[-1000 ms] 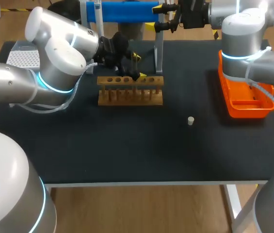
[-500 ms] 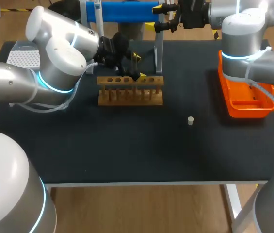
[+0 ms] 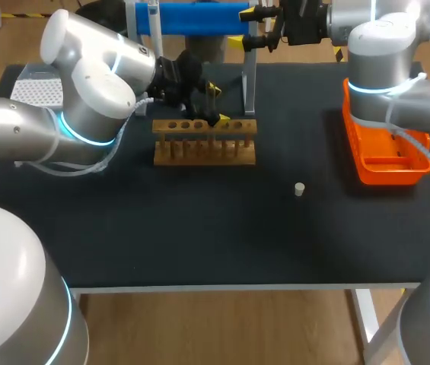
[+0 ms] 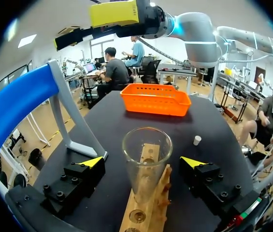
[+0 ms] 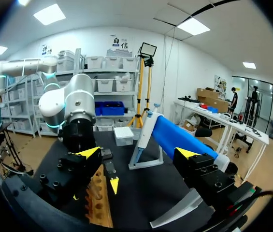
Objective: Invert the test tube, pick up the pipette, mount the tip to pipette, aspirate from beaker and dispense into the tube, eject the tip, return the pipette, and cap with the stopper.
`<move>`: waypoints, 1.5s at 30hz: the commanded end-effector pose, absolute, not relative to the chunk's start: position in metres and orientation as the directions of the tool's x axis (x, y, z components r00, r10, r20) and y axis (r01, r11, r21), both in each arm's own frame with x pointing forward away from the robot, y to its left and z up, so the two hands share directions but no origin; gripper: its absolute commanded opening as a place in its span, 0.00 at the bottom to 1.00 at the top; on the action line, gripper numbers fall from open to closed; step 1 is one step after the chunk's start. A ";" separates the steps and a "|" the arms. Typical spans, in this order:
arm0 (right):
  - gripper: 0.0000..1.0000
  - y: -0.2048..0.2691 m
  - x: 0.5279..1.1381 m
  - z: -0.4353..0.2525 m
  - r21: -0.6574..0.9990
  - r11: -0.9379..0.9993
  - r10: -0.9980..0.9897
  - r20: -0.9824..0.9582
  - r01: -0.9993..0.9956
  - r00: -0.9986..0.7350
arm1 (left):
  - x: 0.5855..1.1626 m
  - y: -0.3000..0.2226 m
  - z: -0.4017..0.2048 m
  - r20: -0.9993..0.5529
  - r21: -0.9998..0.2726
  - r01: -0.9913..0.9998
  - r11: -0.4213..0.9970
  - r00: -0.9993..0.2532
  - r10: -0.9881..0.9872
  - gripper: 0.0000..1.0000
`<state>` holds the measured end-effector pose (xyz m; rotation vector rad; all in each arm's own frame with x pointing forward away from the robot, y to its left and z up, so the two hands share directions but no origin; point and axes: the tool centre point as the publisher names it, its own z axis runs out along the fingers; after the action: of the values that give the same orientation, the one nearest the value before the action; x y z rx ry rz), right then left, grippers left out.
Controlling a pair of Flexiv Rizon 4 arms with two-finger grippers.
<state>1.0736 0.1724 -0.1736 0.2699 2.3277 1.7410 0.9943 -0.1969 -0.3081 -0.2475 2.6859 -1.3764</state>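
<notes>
A clear test tube (image 4: 147, 159) stands mouth-up in the wooden rack (image 3: 205, 141), near the rack's middle. My left gripper (image 3: 217, 104) hovers over it, open, one yellow tip on each side of the tube and neither touching it. In its own view the left gripper (image 4: 142, 162) frames the tube's rim. The white pipette hangs on its grey stand (image 3: 250, 72) at the back. My right gripper (image 3: 249, 26) is open beside the right end of the stand's blue bar, holding nothing; in its own view the right gripper (image 5: 138, 153) faces the pipette (image 5: 179, 137). The small white stopper (image 3: 299, 189) lies loose on the mat.
An orange bin (image 3: 386, 148) sits at the table's right edge under my right arm. A white tip box (image 3: 36, 91) is at the back left, behind my left arm. Black mat stretches from the rack to the front edge.
</notes>
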 end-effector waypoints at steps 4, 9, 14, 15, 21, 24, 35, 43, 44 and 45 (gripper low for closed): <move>1.00 0.113 1.042 -0.161 0.948 0.317 0.356 -0.122 -0.003 -0.927 | 0.995 -0.197 -0.308 -0.024 -0.812 -0.094 0.576 -0.981 -0.193 1.00; 1.00 0.068 1.013 -0.157 0.936 0.353 0.465 -0.184 -0.010 -0.866 | 0.995 -0.197 -0.308 -0.024 -0.812 -0.094 0.576 -0.981 -0.193 1.00; 1.00 0.032 0.980 -0.166 0.932 0.361 0.555 -0.191 0.027 -0.810 | 0.995 -0.197 -0.308 -0.024 -0.812 -0.094 0.576 -0.981 -0.193 1.00; 1.00 0.026 0.972 -0.170 0.929 0.367 0.576 -0.189 0.045 -0.795 | 0.995 -0.197 -0.308 -0.024 -0.812 -0.094 0.576 -0.981 -0.193 1.00; 1.00 -0.002 0.939 -0.201 0.924 0.372 0.604 -0.166 0.092 -0.780 | 0.995 -0.197 -0.308 -0.024 -0.812 -0.094 0.576 -0.981 -0.193 1.00; 1.00 -0.012 0.924 -0.217 0.921 0.371 0.600 -0.140 0.119 -0.787 | 0.995 -0.197 -0.308 -0.024 -0.812 -0.094 0.576 -0.981 -0.193 1.00; 1.00 -0.028 0.882 -0.263 0.898 0.396 0.596 -0.092 0.192 -0.798 | 0.995 -0.197 -0.308 -0.024 -0.812 -0.094 0.576 -0.981 -0.193 1.00; 1.00 -0.025 0.859 -0.294 0.884 0.409 0.587 -0.065 0.227 -0.807 | 0.995 -0.197 -0.308 -0.024 -0.812 -0.094 0.576 -0.981 -0.193 1.00; 1.00 -0.024 0.856 -0.298 0.883 0.409 0.585 -0.060 0.230 -0.809 | 0.995 -0.197 -0.308 -0.024 -0.812 -0.094 0.576 -0.981 -0.193 1.00; 1.00 -0.023 0.854 -0.301 0.882 0.411 0.585 -0.060 0.232 -0.809 | 0.995 -0.197 -0.308 -0.024 -0.812 -0.094 0.576 -0.981 -0.193 1.00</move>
<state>0.8594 -0.0235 -0.2954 0.7026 2.3164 1.3619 0.9943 -0.1970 -0.3081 -0.2473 2.6856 -1.3758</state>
